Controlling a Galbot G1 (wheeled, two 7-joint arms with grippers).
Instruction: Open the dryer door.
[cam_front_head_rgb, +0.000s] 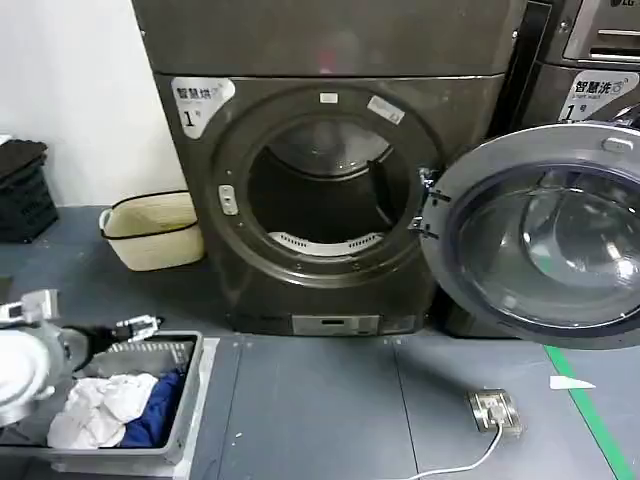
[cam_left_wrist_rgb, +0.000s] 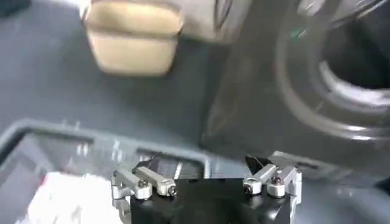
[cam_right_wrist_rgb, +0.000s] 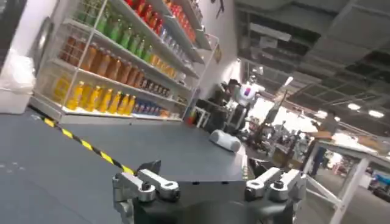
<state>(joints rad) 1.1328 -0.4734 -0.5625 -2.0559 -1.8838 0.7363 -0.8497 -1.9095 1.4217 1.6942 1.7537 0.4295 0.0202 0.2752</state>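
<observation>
The dryer door (cam_front_head_rgb: 545, 235), a wide ring around dark tinted glass, stands swung open to the right of the dark grey dryer (cam_front_head_rgb: 330, 60), hinged at the drum's right side. The round drum opening (cam_front_head_rgb: 325, 190) is uncovered, and its rim (cam_left_wrist_rgb: 329, 91) also shows in the left wrist view. My left gripper (cam_front_head_rgb: 140, 327) hangs low at the left over a grey bin, far from the door; its fingers (cam_left_wrist_rgb: 152, 165) are spread, open and empty (cam_left_wrist_rgb: 207, 169). My right gripper (cam_right_wrist_rgb: 204, 171) is open and empty, facing away toward store shelves.
The grey bin (cam_front_head_rgb: 192, 395) holds white and blue clothes (cam_front_head_rgb: 110, 410). A beige basket (cam_front_head_rgb: 152, 230) sits left of the dryer. A metal floor socket (cam_front_head_rgb: 493, 410) with a white cable and green tape (cam_front_head_rgb: 592, 415) lie on the floor. Another machine (cam_front_head_rgb: 590, 70) stands behind the open door.
</observation>
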